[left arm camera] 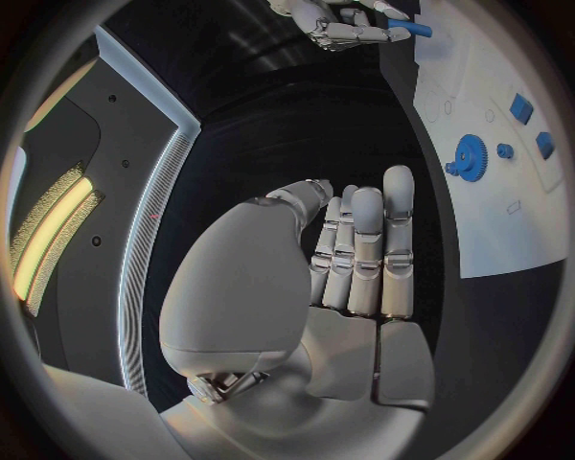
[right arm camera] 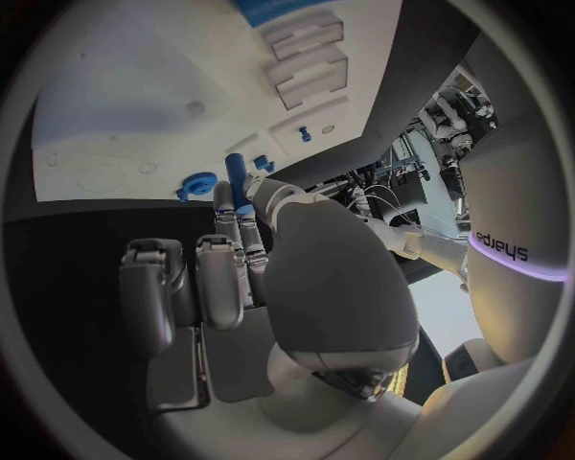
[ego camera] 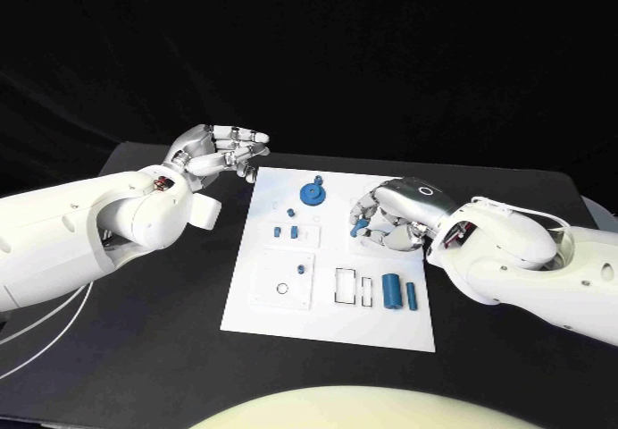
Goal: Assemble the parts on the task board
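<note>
Black table [ego camera: 154,340] seen under one white board [ego camera: 329,308], set mid-table. Two arms noted. The left hand [ego camera: 221,149] is held over bare table just off the board's far left corner, fingers curled inward, nothing seen in them. The right hand [ego camera: 390,212] is held over the board's right side, knuckles up; a short blue peg [ego camera: 359,227] is pinched at its fingertips, also visible in the left wrist view [left arm camera: 408,27].

Blue parts counted on the board: one gear [ego camera: 312,193] near the far edge, lying flat on the board; two cylinders [ego camera: 398,293] side by side at the near right, the left one thicker; two small blocks [ego camera: 288,232] left of centre; one tiny stud [ego camera: 292,213] just beyond them. One small ring-like piece [ego camera: 302,267] is seen in the square recess; its kind cannot be told.
</note>
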`<state>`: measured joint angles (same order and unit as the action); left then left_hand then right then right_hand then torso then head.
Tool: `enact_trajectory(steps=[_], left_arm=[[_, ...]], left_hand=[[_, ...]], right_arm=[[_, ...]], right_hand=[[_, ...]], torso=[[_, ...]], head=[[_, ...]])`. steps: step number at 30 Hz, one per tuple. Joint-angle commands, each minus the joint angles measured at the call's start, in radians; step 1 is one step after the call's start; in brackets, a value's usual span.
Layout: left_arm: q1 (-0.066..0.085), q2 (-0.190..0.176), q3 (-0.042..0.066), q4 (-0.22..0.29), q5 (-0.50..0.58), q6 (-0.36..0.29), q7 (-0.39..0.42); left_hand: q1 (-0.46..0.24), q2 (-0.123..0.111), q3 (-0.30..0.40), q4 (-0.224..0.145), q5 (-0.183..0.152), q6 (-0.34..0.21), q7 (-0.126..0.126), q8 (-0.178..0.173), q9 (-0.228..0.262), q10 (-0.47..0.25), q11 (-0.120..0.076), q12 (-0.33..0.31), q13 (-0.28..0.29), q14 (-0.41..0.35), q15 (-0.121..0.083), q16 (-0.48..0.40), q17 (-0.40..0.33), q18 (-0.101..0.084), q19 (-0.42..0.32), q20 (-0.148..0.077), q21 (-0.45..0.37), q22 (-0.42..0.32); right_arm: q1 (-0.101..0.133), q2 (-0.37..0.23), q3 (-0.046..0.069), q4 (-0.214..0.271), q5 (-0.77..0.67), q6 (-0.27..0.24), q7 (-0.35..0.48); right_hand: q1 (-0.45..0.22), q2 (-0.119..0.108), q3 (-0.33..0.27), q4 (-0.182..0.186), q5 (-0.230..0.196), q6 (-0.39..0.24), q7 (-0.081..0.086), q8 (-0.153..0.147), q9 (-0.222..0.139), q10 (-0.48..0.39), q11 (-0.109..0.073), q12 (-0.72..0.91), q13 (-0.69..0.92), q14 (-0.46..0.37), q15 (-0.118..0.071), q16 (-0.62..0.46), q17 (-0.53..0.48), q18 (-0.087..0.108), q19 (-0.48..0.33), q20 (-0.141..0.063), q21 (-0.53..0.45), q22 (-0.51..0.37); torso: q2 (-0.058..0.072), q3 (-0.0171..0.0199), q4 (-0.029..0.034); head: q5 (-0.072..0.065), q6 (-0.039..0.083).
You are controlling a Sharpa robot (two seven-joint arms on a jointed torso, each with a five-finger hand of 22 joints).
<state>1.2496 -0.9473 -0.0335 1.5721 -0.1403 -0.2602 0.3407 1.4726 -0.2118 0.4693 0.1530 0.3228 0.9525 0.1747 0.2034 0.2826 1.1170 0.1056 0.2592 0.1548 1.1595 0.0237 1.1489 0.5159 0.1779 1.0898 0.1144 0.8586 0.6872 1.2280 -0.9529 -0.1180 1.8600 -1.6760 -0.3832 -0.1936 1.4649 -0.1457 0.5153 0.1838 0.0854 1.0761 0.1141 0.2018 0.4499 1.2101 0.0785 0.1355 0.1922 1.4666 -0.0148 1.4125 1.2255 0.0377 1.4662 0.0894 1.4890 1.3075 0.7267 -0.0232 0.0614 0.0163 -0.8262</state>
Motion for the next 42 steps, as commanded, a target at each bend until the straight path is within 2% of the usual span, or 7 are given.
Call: enact_trajectory(steps=[1,6,13,20,24,29,42], left_arm=[[0.0,0.006,0.001,-0.002,0.006,0.017,0.005],[0.0,0.013,0.001,-0.009,0.008,0.019,0.006],[0.0,0.025,0.0,-0.018,0.01,0.021,0.005],[0.0,0.034,-0.001,-0.02,0.011,0.022,0.004],[0.0,0.038,-0.002,-0.02,0.011,0.023,0.003],[0.0,0.041,-0.003,-0.021,0.011,0.024,0.003],[0.0,0.041,-0.004,-0.023,0.011,0.026,0.001]], left_hand=[[0.005,0.001,0.005,-0.002,0.005,-0.003,0.004,0.005,-0.001,-0.005,-0.001,0.005,0.001,-0.008,0.001,-0.006,-0.001,0.007,-0.001,-0.005,-0.005,-0.002],[0.005,0.001,0.005,-0.002,0.005,-0.003,0.004,0.005,-0.001,-0.005,-0.001,0.005,0.001,-0.008,0.001,-0.006,-0.001,0.007,-0.001,-0.005,-0.005,-0.002],[0.005,0.001,0.005,-0.002,0.005,-0.003,0.004,0.005,-0.001,-0.005,-0.001,0.005,0.001,-0.008,0.001,-0.006,-0.001,0.007,-0.001,-0.005,-0.005,-0.002],[0.005,0.002,0.006,-0.003,0.005,-0.003,0.004,0.005,-0.001,-0.006,-0.001,0.007,0.001,-0.008,0.001,-0.006,-0.002,0.007,-0.001,-0.005,-0.005,-0.002],[0.005,0.002,0.006,-0.003,0.005,-0.003,0.004,0.005,-0.001,-0.006,-0.001,0.007,0.001,-0.008,0.001,-0.006,-0.002,0.007,-0.001,-0.005,-0.005,-0.002],[0.005,0.002,0.006,-0.003,0.004,-0.003,0.004,0.005,-0.001,-0.006,-0.001,0.008,0.002,-0.008,0.001,-0.006,-0.002,0.007,-0.001,-0.005,-0.006,-0.002],[0.005,0.002,0.006,-0.003,0.004,-0.003,0.004,0.005,-0.001,-0.006,-0.001,0.008,0.002,-0.008,0.001,-0.006,-0.002,0.007,-0.001,-0.005,-0.006,-0.002]], right_arm=[[0.002,0.021,0.001,0.029,0.012,-0.045,0.017],[-0.009,0.079,0.0,0.032,0.013,-0.048,0.028],[-0.051,0.208,-0.005,-0.005,0.002,-0.049,0.049],[-0.089,0.299,-0.012,-0.063,-0.003,-0.039,0.063],[-0.106,0.329,-0.017,-0.096,-0.003,-0.019,0.065],[-0.115,0.34,-0.021,-0.12,-0.007,0.019,0.059],[-0.12,0.343,-0.025,-0.128,-0.05,0.083,0.044]], right_hand=[[0.008,0.002,0.002,-0.009,0.006,0.006,0.001,0.01,0.028,0.038,-0.027,0.001,0.001,0.037,-0.008,0.006,0.001,-0.021,0.074,-0.007,0.005,0.234],[0.008,0.0,0.007,-0.016,0.011,0.003,0.004,0.012,0.031,0.037,-0.026,-0.002,0.001,0.037,-0.008,0.006,0.0,-0.02,0.074,-0.008,0.004,0.234],[0.008,-0.001,0.011,-0.022,0.015,0.0,0.006,0.013,0.034,0.036,-0.025,-0.005,0.001,0.037,-0.007,0.006,-0.001,-0.02,0.073,-0.008,0.001,0.233],[0.008,-0.002,0.013,-0.025,0.018,-0.001,0.007,0.013,0.035,0.035,-0.024,-0.007,0.002,0.037,-0.007,0.006,0.0,-0.019,0.072,-0.008,-0.001,0.232],[0.006,-0.002,0.013,-0.026,0.019,-0.002,0.008,0.013,0.036,0.035,-0.023,-0.008,0.002,0.037,-0.006,0.006,0.0,-0.019,0.072,-0.007,-0.001,0.232],[0.004,-0.003,0.013,-0.026,0.019,-0.003,0.009,0.014,0.037,0.035,-0.022,-0.009,0.002,0.037,-0.006,0.006,0.0,-0.019,0.071,-0.007,-0.003,0.232],[0.003,-0.004,0.013,-0.028,0.018,-0.004,0.009,0.014,0.037,0.034,-0.022,-0.009,0.002,0.037,-0.005,0.006,0.0,-0.019,0.072,-0.007,-0.001,0.232]], torso=[[0.0,0.0,-0.0026],[-0.001,-0.0002,-0.0015],[-0.003,-0.0027,0.003],[0.0,-0.0031,-0.0005],[0.001,-0.0016,-0.0011],[0.0,-0.0011,-0.0005],[0.0,-0.0005,-0.0002]], head=[[0.008,0.001],[0.015,0.0],[0.026,-0.001],[0.042,-0.002],[0.051,-0.005],[0.054,-0.009],[0.054,-0.014]])
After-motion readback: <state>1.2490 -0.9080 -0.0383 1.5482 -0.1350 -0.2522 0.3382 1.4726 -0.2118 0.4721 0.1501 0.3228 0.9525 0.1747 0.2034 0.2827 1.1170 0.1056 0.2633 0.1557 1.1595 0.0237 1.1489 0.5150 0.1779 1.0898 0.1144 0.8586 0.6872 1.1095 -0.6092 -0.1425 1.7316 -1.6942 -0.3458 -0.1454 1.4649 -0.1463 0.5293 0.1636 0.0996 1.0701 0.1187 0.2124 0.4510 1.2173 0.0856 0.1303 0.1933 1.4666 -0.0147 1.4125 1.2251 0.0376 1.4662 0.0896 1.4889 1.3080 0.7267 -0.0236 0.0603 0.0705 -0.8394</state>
